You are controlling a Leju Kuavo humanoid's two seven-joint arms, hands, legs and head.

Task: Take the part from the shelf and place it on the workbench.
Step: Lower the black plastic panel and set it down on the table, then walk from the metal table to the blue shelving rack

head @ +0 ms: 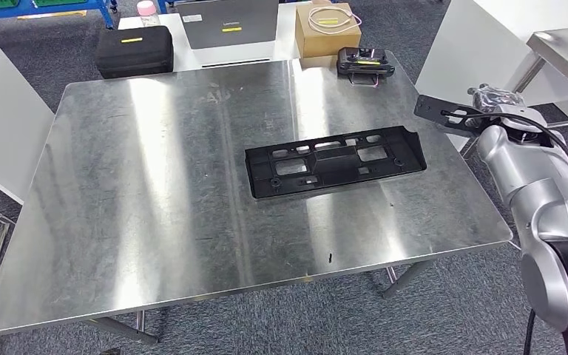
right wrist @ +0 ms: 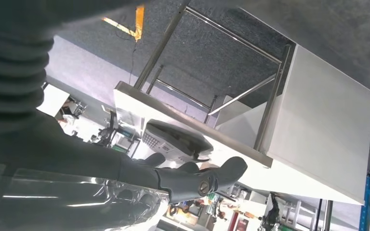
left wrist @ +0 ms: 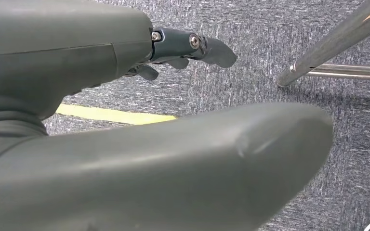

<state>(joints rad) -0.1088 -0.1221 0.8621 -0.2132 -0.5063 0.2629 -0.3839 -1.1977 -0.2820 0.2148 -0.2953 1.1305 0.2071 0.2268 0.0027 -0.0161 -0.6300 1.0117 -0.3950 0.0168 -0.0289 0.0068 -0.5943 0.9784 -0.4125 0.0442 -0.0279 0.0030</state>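
The silver right arm (head: 540, 192) reaches up beside the workbench (head: 155, 200), its right hand (head: 488, 100) off the edge with fingers apart and holding nothing, left of it the black part (head: 334, 161) lying flat mid-bench.

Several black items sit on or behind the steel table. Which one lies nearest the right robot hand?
The long black plastic part mid-table is nearest the right robot hand. The black handheld controller lies at the table's far right corner, and the black zip case sits far left.

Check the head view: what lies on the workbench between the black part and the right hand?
Nothing: bare steel of the workbench separates the black part from the right hand, seen in the head view.
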